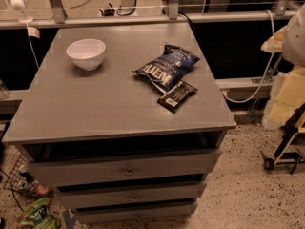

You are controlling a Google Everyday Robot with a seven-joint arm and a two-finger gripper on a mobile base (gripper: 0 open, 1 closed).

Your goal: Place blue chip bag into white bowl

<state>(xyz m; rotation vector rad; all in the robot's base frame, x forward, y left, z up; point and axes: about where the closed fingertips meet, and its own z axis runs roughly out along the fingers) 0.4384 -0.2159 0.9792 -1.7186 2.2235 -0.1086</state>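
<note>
The blue chip bag (167, 67) lies flat on the grey cabinet top (95, 109), right of centre, with its white lettering facing up. The white bowl (86, 53) stands upright and empty at the back left of the top, well apart from the bag. I cannot tell whether my gripper is in view. A pale blurred shape (296, 32) at the right edge of the camera view may be part of my arm.
A small flat black packet (177, 95) lies just in front of the bag, touching its near corner. The cabinet has several drawers (128, 171), the top one slightly open. A rail (143, 19) runs behind. A wheeled stand (286, 151) is at the right.
</note>
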